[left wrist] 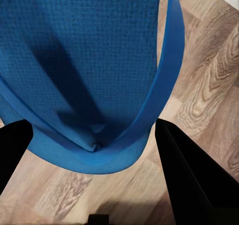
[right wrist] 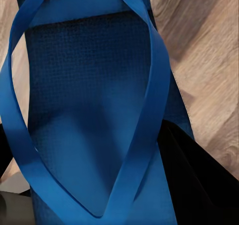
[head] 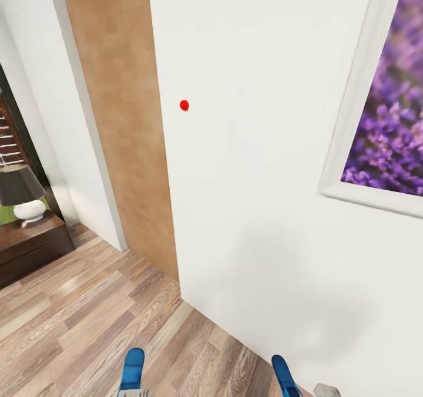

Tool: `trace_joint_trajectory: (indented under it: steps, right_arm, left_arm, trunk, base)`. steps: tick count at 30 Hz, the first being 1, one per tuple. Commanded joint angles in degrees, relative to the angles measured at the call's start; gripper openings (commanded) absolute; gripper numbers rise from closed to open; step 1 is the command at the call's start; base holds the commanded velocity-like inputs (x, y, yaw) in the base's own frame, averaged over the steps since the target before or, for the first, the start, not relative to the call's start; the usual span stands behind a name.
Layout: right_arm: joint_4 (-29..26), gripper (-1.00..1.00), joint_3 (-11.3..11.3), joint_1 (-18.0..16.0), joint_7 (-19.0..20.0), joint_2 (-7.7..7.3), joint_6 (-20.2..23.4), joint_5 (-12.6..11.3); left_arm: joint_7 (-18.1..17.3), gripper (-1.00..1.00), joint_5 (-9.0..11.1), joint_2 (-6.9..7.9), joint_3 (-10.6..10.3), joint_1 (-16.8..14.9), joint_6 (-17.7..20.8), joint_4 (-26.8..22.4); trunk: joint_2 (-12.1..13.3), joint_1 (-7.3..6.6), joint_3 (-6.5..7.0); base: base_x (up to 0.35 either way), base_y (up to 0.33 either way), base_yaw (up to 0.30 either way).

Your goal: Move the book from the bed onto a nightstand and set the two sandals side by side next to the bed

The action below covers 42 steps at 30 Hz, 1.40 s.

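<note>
- White wall (head: 264, 180): fills most of the head view, close ahead; a small red dot (head: 184, 105) sits on it, and a white-framed picture of purple flowers (head: 388, 109) hangs on it to the dot's right.
- Tan door panel (head: 117, 109): stands just beside the wall's left edge, above the wood-plank floor (head: 88, 315).
- Nightstand (head: 29, 247): dark reddish-brown, far to the left of the wall, carrying a lamp with a white base (head: 28, 209) and a dark shade.
- Left sandal (head: 133, 370): bright blue, flat, low in the head view over the floor in front of the wall. In the left wrist view its textured sole (left wrist: 84, 60) and thin strap lie between the black fingers (left wrist: 191, 180) of the left gripper (left wrist: 94, 150), which are closed against it.
- Right sandal (head: 284, 376): same blue, close to the wall's foot. In the right wrist view its Y-shaped strap (right wrist: 149, 100) crosses a dimpled footbed; the right gripper's dark finger (right wrist: 199, 180) presses against its edge, holding it.
</note>
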Motion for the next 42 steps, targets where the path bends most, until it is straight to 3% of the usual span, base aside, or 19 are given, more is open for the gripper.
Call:
trace_joint_trajectory:
  steps: [1,42]
  right_arm:
    - [0.0,-1.00,0.4,0.0,0.1,-0.04,0.4,-0.7]
    - [0.0,-1.00,0.4,0.0,0.1,-0.01,0.4,-0.7]
  left_arm:
    - [-0.2,-1.00,0.6,0.01,-0.5,-0.1,-0.2,0.1]
    - [-0.2,-1.00,0.6,0.01,-0.5,0.0,-0.2,0.1]
  trunk:
    - [0.0,0.00,-0.06]
    - [0.0,0.00,-0.06]
  base:
    - [0.000,0.000,0.288]
    - [0.000,0.000,0.288]
